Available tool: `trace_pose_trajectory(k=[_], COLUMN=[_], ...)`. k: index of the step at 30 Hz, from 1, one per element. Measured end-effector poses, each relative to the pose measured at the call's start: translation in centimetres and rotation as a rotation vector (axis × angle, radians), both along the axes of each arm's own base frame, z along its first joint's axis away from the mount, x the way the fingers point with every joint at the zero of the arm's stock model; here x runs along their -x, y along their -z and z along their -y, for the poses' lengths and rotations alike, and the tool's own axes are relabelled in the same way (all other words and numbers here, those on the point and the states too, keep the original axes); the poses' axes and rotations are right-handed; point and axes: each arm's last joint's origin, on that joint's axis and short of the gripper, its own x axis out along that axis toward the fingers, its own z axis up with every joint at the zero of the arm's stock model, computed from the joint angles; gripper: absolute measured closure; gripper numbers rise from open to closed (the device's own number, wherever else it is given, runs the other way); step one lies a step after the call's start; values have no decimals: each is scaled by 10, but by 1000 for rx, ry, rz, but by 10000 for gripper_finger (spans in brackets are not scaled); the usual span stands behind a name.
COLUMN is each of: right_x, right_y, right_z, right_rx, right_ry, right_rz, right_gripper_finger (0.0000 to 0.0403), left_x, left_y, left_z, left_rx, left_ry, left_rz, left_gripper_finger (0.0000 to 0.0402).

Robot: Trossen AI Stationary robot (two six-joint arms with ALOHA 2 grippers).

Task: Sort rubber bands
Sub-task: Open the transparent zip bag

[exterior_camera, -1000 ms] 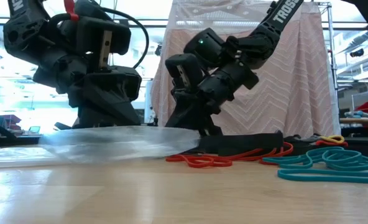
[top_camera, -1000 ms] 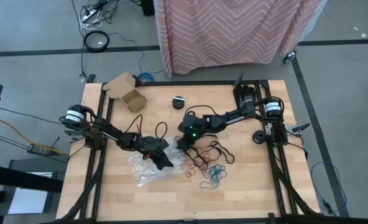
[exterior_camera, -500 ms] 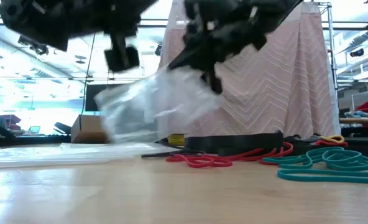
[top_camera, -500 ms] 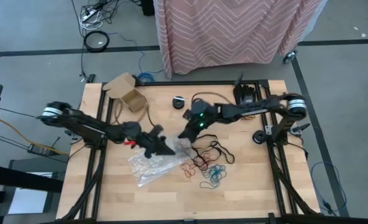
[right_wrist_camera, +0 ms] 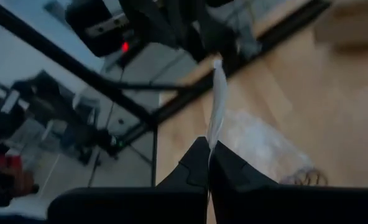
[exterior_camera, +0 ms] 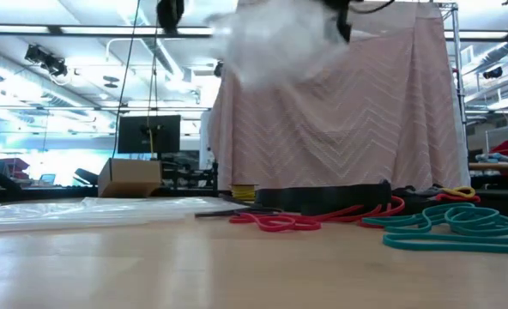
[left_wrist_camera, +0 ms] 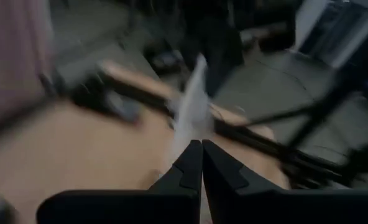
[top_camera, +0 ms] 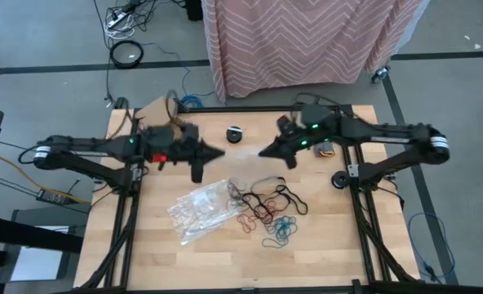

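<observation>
**Desk:** Where were the 2 arms when the shutter fired?

**Photographer:** Both were high above the table (top_camera: 331, 245), reaching toward each other over its back half. The left gripper (top_camera: 218, 153) and the right gripper (top_camera: 263, 153) were a short way apart, with a clear plastic bag (exterior_camera: 275, 34) held between them. From table level the bag showed up near the ceiling lights.

**Desk:** And the jaws?

**Photographer:** Each arm's own camera showed its jaws pressed together on a thin edge of that bag, with nothing else in them. The left pair pinched 1 side and the right pair the other.

**Desk:** Where were the rubber bands?

**Photographer:** The rubber bands (top_camera: 268, 211) lay in a loose tangle on the wood, in front of the grippers and well below them. The black loops were spread widest, the red and brown ones lay among them, and the teal ones sat nearest the front edge. None was in either gripper.

**Desk:** Anything else on the table?

**Photographer:** A second bag (top_camera: 199, 211) lay flat just left of the bands. A small black disc (top_camera: 235, 133) and a cardboard box (exterior_camera: 130, 176) sat toward the back.
</observation>
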Motion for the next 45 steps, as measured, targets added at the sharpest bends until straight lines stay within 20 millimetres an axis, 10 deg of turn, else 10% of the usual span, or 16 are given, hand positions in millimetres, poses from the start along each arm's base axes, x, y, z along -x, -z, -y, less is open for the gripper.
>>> trace_pose_trajectory(k=[10, 25, 45], right_x=[62, 90, 77], right_y=[-55, -68, -60], right_z=[3, 1, 8], right_rx=[137, 156, 174], right_ry=[124, 77, 235], right_rz=[294, 363, 304], right_gripper_finger=[403, 403, 403], left_x=[11, -68, -52], left_y=[-63, -16, -6], left_z=[-28, -36, -45], left_rx=[-201, -45, -16], left_ry=[-187, 115, 151], left_rz=[162, 139, -32], left_gripper_finger=[382, 369, 259])
